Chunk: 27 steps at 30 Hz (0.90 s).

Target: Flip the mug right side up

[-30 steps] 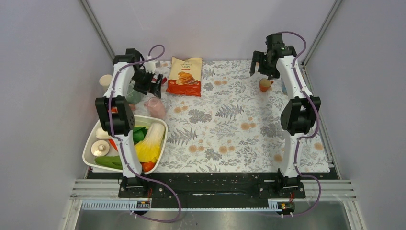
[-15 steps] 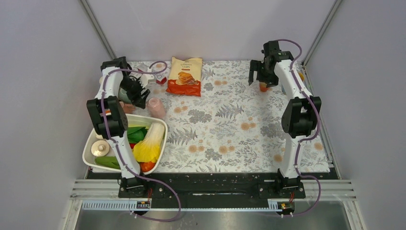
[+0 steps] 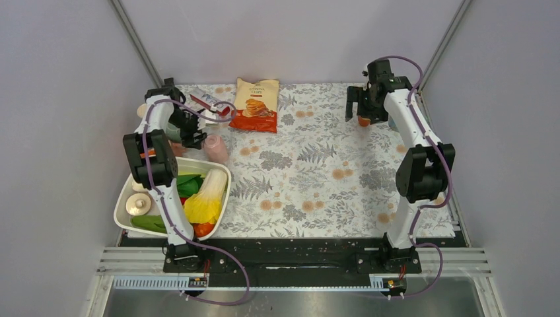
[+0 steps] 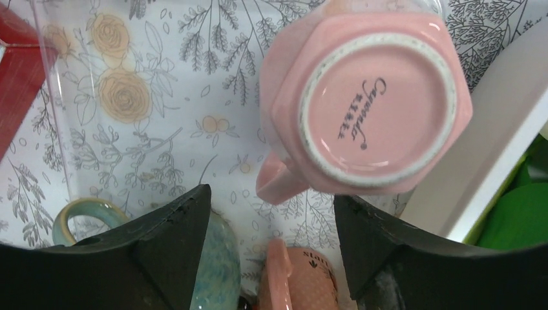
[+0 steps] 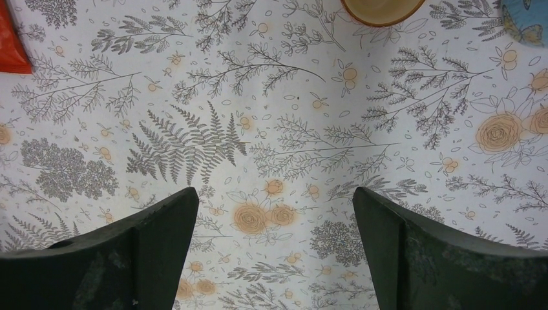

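A pink mug [image 4: 378, 106] stands upside down on the flowered cloth, base up, with its handle [image 4: 278, 181] pointing toward my left gripper. In the top view the mug [image 3: 214, 146] sits just beyond the white tub. My left gripper [image 4: 271, 197] is open and empty, just short of the mug's handle; in the top view it [image 3: 188, 135] hovers left of the mug. My right gripper [image 5: 274, 192] is open and empty over bare cloth, at the far right in the top view [image 3: 362, 105].
A pink dotted mug [image 4: 304, 278] and a teal mug [image 4: 216, 258] lie under my left gripper. The white tub [image 3: 224, 173] holds vegetables. A chips bag [image 3: 254, 105] lies at the back. An orange mug [image 5: 381, 10] stands upright by my right gripper.
My left gripper has come down a little and turned, beside the pink mug. My right gripper has shifted a little nearer, over bare cloth by the orange mug.
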Motion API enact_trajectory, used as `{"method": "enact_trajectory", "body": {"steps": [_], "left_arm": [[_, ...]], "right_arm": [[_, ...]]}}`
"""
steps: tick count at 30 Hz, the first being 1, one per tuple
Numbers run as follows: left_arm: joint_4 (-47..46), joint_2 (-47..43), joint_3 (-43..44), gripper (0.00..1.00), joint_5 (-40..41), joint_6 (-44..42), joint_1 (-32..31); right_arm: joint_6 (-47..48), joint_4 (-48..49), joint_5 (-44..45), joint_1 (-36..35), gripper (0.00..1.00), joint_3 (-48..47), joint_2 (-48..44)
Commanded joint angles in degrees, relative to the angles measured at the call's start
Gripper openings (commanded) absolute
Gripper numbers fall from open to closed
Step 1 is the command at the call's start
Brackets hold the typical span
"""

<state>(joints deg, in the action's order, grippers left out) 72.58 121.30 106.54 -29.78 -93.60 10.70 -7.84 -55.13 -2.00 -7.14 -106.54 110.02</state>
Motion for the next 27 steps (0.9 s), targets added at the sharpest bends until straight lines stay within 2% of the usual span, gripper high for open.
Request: {"method": "enact_trajectory", "body": {"steps": [1,6,9,14,15,20,21,25,27], "left_arm": [[-3.82,-0.65,-1.77,0.71,-3.56,-2.77,-0.88],[-3.91,0.15,-1.71,0.58,-3.64,-0.72,-1.45],[-2.69,0.28,-2.93,0.51,-2.49,-2.28,-1.56],[0.28,0.74,-3.36,0.30,-2.22,-2.97,-1.65],[0.14,0.57,-3.50,0.30,-2.22,-2.20,-1.66],[-4.07,-0.91,-5.73,0.28,0.94,5.25,-1.04],[-5.55,-1.35,-6.54,0.24,1.63,7.19,-0.70],[-14.92,-3.98,-10.16,0.00,4.96,18.29,-0.04],[-20.48,-6.21,-13.50,0.00,6.05,22.85,0.13]], "right_arm": [[0.85,2.04,0.85,-0.54,1.00,1.43,-2.94],[1.05,1.99,1.09,-0.53,0.99,2.69,-3.42],[0.87,1.97,1.08,-0.51,0.99,3.13,-3.41],[0.73,1.96,0.90,-0.51,1.00,3.06,-3.15],[0.60,2.03,0.70,-0.52,1.00,3.02,-3.07],[0.40,1.96,0.35,-0.52,0.99,2.60,-2.81],[0.45,2.00,0.38,-0.51,1.00,2.62,-2.79],[0.46,2.04,0.50,-0.52,0.99,3.13,-2.64],[0.38,2.03,0.34,-0.53,0.99,3.32,-2.46]]}}
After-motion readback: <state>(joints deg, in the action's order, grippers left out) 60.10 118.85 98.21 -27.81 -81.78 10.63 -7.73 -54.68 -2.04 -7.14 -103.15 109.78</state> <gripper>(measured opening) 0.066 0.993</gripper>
